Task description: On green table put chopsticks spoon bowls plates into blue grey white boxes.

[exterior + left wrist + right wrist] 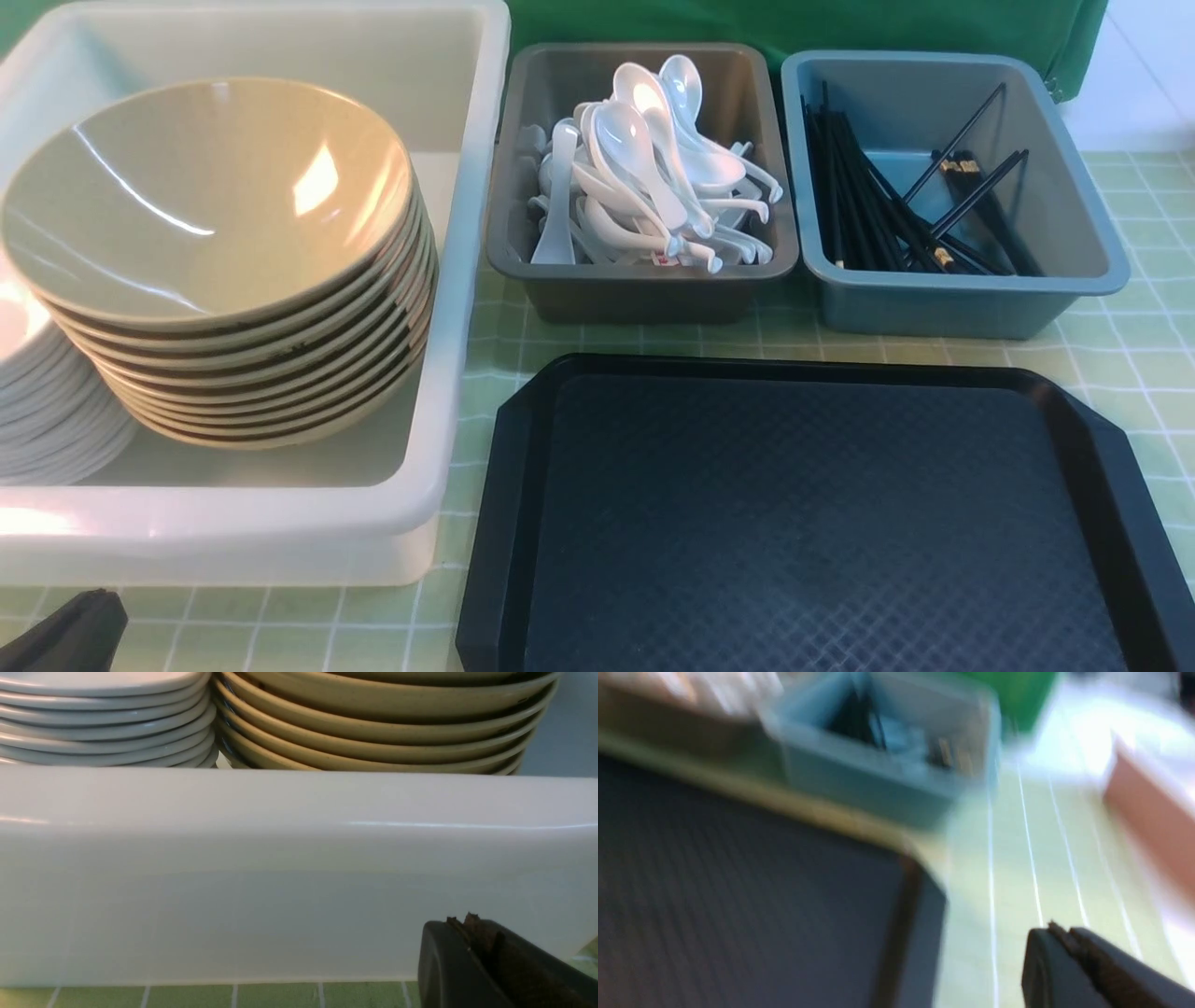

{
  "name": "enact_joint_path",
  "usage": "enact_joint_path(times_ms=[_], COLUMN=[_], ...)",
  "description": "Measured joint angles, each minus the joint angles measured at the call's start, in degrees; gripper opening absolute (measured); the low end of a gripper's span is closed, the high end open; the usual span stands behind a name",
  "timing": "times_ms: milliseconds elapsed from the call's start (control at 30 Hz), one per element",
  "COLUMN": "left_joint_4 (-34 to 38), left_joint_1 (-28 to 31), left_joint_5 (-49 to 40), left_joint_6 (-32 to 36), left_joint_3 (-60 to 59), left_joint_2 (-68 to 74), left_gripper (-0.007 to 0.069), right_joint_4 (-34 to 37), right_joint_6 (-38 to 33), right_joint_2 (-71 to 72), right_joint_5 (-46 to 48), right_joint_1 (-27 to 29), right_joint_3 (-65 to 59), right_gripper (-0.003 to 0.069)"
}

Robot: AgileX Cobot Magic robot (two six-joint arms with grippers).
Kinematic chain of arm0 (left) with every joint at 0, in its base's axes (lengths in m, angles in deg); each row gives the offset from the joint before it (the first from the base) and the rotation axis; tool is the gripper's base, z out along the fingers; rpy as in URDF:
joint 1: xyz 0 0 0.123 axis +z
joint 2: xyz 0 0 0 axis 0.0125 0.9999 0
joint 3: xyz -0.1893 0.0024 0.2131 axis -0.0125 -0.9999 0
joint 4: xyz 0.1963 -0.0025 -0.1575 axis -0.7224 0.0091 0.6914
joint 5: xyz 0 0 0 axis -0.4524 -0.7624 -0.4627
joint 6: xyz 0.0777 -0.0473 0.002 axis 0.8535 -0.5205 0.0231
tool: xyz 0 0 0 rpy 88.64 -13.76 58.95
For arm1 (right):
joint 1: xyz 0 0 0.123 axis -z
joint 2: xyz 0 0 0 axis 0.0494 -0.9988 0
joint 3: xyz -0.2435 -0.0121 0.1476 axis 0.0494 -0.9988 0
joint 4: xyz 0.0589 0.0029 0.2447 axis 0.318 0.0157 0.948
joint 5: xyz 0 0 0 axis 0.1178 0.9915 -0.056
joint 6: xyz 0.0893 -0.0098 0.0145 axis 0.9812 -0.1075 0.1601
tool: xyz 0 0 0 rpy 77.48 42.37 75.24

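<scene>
The big white box point(467, 280) holds a stack of tan bowls point(215, 233) and a stack of white plates point(37, 392) at its left. The dark grey box point(523, 168) holds several white spoons point(644, 177). The blue box point(1074, 215) holds several black chopsticks point(868, 205). My left gripper point(89, 607) sits low at the front left, shut and empty, just in front of the white box's wall point(280, 882); it also shows in the left wrist view point(462, 921). My right gripper point(1057, 931) is shut and empty above the green table point(1017, 882), beside the tray's corner; it is out of the front view.
A flat black tray point(803, 523) lies bare on the green table point(1139, 373) in front of the grey and blue boxes. The right wrist view is blurred; it shows the blue box point(887, 774) and a pinkish object point(1153, 812) at the table's edge.
</scene>
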State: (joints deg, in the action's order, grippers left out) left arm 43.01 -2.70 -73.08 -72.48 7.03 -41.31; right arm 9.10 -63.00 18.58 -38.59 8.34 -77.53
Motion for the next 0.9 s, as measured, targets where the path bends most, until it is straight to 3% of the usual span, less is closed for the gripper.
enact_joint_path(times_ms=[67, 233, 400, 900], left_joint_4=[0.00, 0.00, 0.00, 0.06], left_joint_1=[0.00, 0.00, 0.00, 0.00], left_joint_5=[0.00, 0.00, 0.00, 0.05], left_joint_6=[0.06, 0.06, 0.06, 0.06], left_joint_3=[0.00, 0.00, 0.00, 0.00], left_joint_2=[0.00, 0.00, 0.00, -0.04], left_gripper=[-0.0001, -0.0001, -0.0001, -0.0001], right_joint_4=[-9.78, -14.68, -14.04, -14.05], right_joint_6=[12.20, 20.41, 21.29, 20.44], right_joint_2=[1.30, 3.41, 5.18, 5.43], right_joint_5=[1.43, -0.08, -4.58, -6.58], right_joint_1=[1.40, 1.69, 1.68, -0.17], right_joint_3=[-2.03, -5.01, -12.13, -12.45], right_gripper=[0.0048, 0.0048, 0.0048, 0.0048])
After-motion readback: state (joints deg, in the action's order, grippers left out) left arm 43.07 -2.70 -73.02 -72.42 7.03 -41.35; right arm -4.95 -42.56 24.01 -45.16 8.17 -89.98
